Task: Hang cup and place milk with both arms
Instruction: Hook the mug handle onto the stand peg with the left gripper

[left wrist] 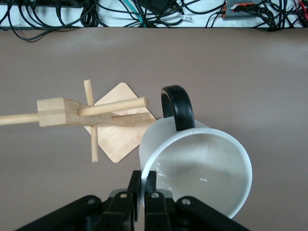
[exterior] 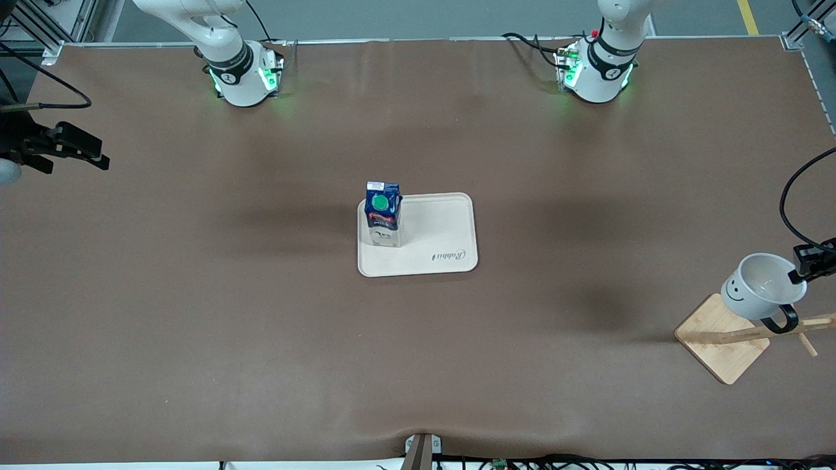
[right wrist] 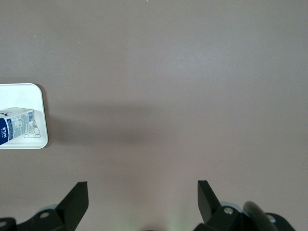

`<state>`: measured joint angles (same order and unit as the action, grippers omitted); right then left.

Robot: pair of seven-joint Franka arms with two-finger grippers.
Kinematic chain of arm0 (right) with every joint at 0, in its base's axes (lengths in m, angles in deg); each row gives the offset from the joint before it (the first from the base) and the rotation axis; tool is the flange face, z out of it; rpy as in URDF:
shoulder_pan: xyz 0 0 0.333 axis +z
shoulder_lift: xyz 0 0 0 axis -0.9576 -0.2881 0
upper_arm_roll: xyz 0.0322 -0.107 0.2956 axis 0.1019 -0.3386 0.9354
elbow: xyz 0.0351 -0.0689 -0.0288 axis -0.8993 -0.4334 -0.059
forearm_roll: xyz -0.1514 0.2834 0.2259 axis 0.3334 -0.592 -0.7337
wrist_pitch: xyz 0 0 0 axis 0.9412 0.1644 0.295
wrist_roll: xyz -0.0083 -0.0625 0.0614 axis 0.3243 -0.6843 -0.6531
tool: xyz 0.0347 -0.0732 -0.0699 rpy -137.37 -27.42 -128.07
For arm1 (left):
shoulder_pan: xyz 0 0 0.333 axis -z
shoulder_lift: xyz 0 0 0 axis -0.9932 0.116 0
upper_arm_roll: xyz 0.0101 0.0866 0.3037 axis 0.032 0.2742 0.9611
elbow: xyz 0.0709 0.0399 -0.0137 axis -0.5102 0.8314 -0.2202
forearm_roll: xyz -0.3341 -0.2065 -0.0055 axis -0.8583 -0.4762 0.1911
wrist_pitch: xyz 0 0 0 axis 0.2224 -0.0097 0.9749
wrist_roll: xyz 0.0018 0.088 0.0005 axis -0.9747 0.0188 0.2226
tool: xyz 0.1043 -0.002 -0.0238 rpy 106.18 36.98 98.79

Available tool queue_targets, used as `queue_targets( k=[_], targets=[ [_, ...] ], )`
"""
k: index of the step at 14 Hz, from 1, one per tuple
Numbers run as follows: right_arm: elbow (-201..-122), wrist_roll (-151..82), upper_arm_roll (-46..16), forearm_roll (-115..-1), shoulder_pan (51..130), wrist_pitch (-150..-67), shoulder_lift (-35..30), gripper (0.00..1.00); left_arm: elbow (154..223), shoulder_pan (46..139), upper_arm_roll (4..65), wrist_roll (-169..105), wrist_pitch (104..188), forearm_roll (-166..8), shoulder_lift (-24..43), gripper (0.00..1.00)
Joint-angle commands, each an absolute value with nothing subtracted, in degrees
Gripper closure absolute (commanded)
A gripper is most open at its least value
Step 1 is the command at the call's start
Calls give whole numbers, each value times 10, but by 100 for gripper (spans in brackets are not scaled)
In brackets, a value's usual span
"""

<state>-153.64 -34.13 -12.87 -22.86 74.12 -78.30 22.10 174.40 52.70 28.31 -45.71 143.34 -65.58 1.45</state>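
The cup (exterior: 757, 288), white with a smiley face and a black handle (exterior: 782, 321), hangs tilted in my left gripper (exterior: 799, 269) over the wooden rack (exterior: 722, 339). In the left wrist view the left gripper (left wrist: 144, 185) is shut on the rim of the cup (left wrist: 202, 168). The handle (left wrist: 177, 107) is close beside the tip of a rack peg (left wrist: 115, 107), with a small gap between them. The milk (exterior: 383, 212) stands upright on a cream tray (exterior: 437, 235). My right gripper (exterior: 68, 149) is open and empty over the right arm's end of the table (right wrist: 143, 197).
The rack stands on a square wooden base (left wrist: 120, 130) near the left arm's end of the table, with several pegs sticking out. The right wrist view shows the milk (right wrist: 17, 126) and the corner of the tray (right wrist: 42, 108). Cables run along the table's edges.
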Motion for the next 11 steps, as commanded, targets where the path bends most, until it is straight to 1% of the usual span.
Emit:
queue_targets(
  k=[1,4,7,11],
  targets=[
    [-1535,-338,-129,-218,746,-780,229,0,1713,522,279,-476,1434,-666,33,100],
    [-1530,-338,-128,-220,746,-779,228,0,1706,522,279,-475,1437,-667,43,100],
    [-1500,-341,-129,-223,743,-777,224,0,1706,516,279,-476,1439,-667,44,100],
    [-1499,-343,-130,-227,742,-771,224,0,1702,507,279,-477,1439,-687,42,100]
  ],
)
